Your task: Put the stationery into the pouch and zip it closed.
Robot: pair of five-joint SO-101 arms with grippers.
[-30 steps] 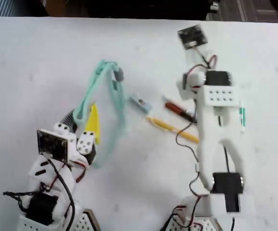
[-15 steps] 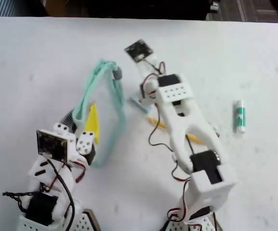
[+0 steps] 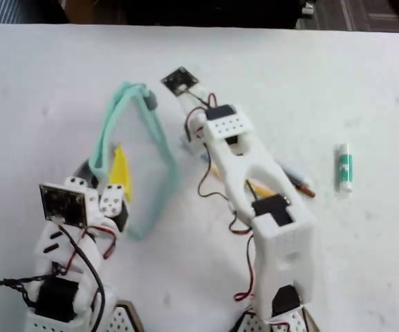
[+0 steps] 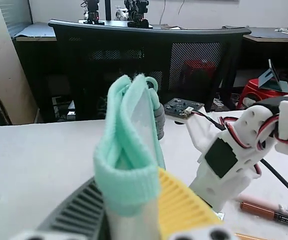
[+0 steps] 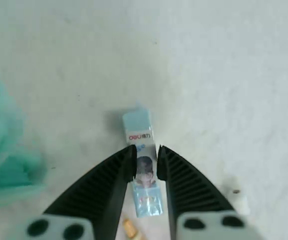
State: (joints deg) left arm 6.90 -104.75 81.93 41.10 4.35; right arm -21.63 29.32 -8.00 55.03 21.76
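Having swung in from three o'clock, the right gripper (image 5: 146,155) is pinching the eraser (image 5: 140,127) lying at three o'clock of the pouch (image 3: 159,142). The left gripper (image 3: 102,171) is clamping the pouch rim, so loading can likely begin.

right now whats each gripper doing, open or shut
left gripper: closed, holding the pouch by its edge
right gripper: closed on the eraser

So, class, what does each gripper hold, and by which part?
The left gripper holds the pouch by its teal edge; the right gripper pinches the eraser across its middle.
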